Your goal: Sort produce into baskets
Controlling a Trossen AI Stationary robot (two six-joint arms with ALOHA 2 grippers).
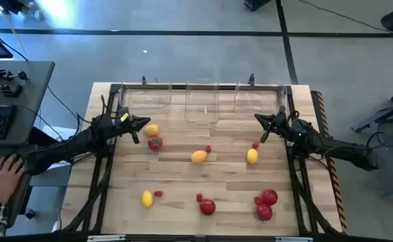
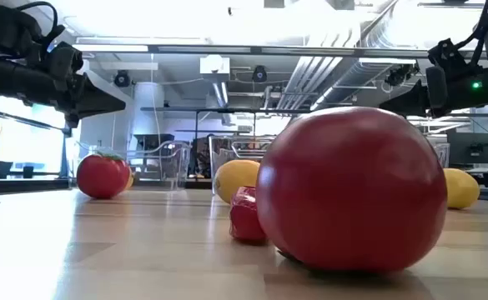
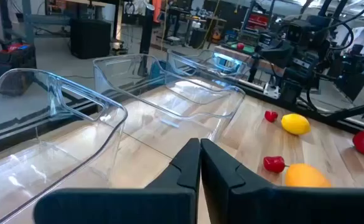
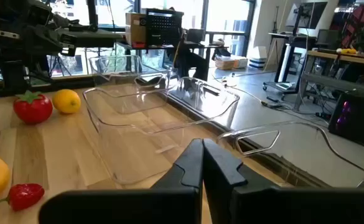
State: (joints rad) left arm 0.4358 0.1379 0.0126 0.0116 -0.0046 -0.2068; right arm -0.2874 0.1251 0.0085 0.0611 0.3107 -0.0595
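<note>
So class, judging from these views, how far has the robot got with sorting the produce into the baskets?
Nothing looks done: the three baskets appear empty. Nothing is in hand: the left gripper and right gripper are shut, holding nothing. All the produce, like the lemon and tomato, is left on the table.

baskets (image 1: 201, 102): row along table (image 1: 183, 178) far edge | produce (image 1: 199, 157): scattered before them, none inside

Two matte black jointed arms carry black cables; the left tool (image 1: 142, 123) bears a yellow marking, the right tool (image 1: 258, 119) is all black.
</note>
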